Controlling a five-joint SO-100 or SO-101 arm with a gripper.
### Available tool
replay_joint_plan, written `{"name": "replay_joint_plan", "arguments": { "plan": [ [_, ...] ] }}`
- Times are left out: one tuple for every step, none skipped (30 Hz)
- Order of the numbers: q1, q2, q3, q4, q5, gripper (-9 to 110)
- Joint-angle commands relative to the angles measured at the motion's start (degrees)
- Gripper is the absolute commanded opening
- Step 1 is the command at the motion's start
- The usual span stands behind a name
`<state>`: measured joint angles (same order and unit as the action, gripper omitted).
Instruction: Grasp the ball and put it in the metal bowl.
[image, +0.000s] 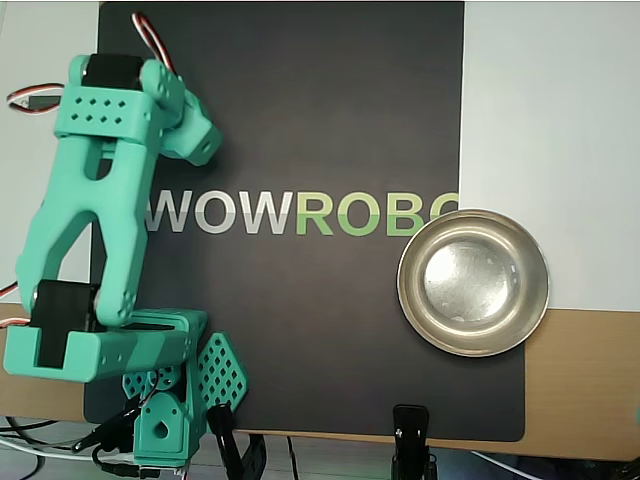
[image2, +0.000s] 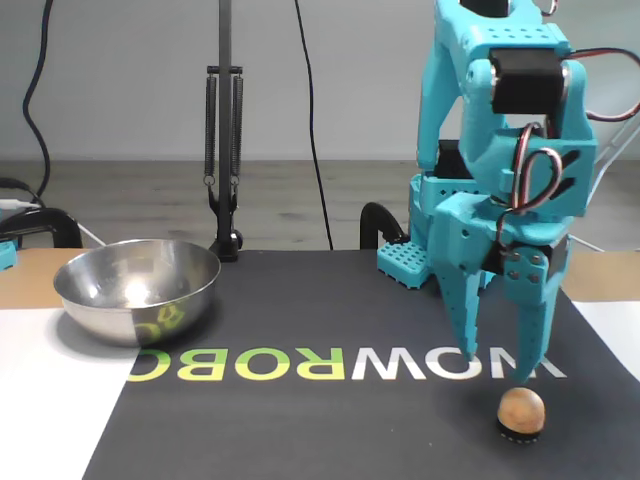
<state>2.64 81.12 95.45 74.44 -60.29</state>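
The task is at the reach-and-grasp step. In the fixed view the gripper (image2: 495, 368) hangs with its jaws apart and empty, fingertips just above the ball (image2: 522, 408), which sits a little to the right of the gap on the black mat (image2: 300, 430). The metal bowl (image2: 137, 290) stands well apart at the left, empty. The overhead view hides the ball beneath the arm (image: 90, 200). The next move likely calls for centring over the ball, descending and closing.
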Motion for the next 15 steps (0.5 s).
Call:
{"name": "replay_joint_plan", "arguments": {
  "plan": [
    [-0.62,2.37,-0.88,-0.26,0.0,53],
    [-0.62,2.37,-0.88,-0.35,0.0,53],
    [-0.7,2.37,-0.88,-0.35,0.0,53],
    [-0.79,2.37,-0.88,-0.35,0.0,53],
    [-1.14,2.37,-0.88,-0.35,0.0,53],
    [-1.49,2.37,-0.88,-0.35,0.0,53],
    [-1.58,2.37,-0.88,-0.35,0.09,53],
    [-1.58,2.29,-0.88,-0.35,0.09,53],
    [-1.58,2.29,-0.88,-0.35,0.18,53],
    [-1.58,2.29,-0.88,-0.35,0.18,53],
    [-1.58,2.29,-0.88,-0.35,0.18,53],
    [-1.58,2.29,-0.97,-0.35,0.18,54],
    [-1.58,2.29,-0.97,-0.35,0.18,55],
    [-1.58,2.2,-0.97,-0.35,0.18,57],
    [-1.58,1.85,-0.97,-0.35,0.18,58]
  ]
}}
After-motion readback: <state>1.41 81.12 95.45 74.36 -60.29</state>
